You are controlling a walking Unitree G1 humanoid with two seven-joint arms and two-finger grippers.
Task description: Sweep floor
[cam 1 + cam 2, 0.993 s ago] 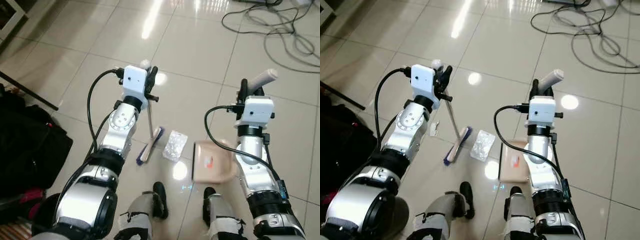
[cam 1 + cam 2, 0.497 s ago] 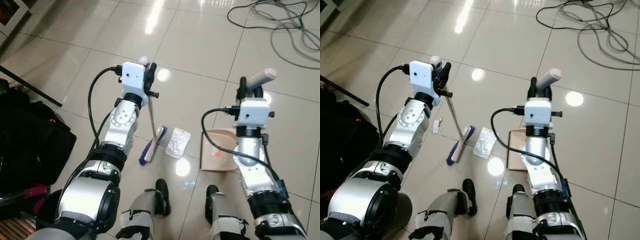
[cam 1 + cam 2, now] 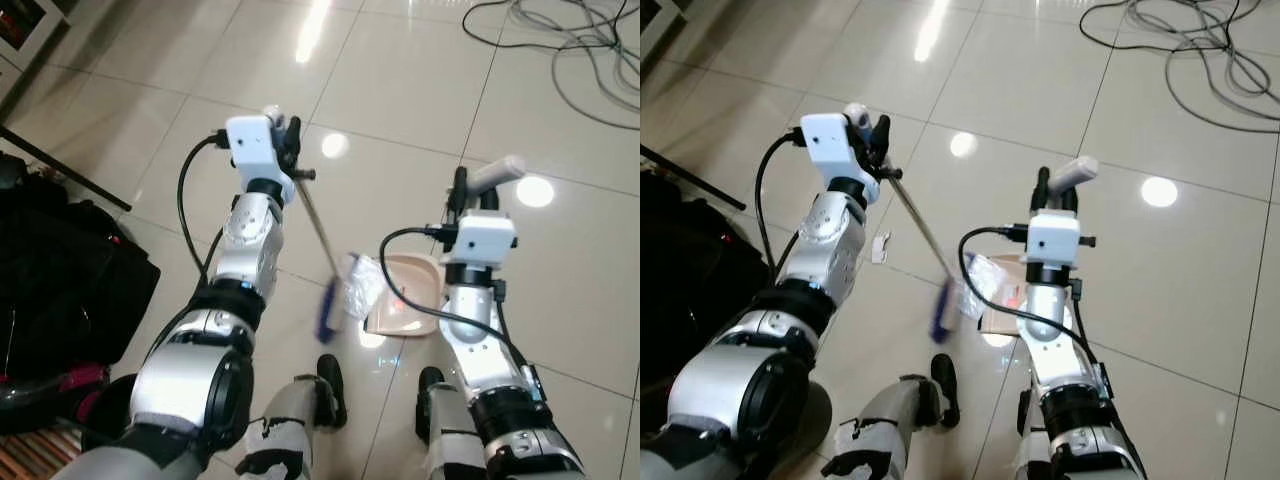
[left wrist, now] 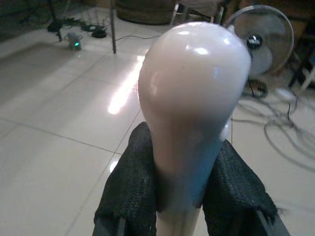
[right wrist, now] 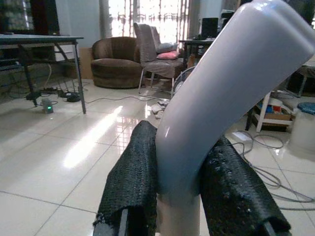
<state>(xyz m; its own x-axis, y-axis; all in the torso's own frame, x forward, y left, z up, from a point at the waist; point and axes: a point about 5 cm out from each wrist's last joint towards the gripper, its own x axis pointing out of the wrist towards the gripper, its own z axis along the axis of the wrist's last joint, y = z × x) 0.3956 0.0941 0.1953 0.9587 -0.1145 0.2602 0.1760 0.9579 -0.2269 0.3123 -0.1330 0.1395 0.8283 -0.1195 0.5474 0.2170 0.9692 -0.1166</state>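
Left gripper [image 4: 179, 196] jaws clenched on the broom handle [image 4: 193, 98]; right gripper [image 5: 182, 187] jaws clenched on the dustpan handle [image 5: 226, 83]. Broom head [image 3: 328, 308], blurred, on the floor [image 3: 400, 80] at 9 o'clock of the dustpan [image 3: 405, 305], crumpled plastic wrapper [image 3: 358, 285] between them at the pan's mouth. Small red-orange scrap [image 3: 399, 303] lies in the pan.

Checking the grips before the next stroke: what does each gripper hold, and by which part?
The left gripper holds the broom by the rounded top of its handle; the right gripper holds the dustpan by its handle's upper end.
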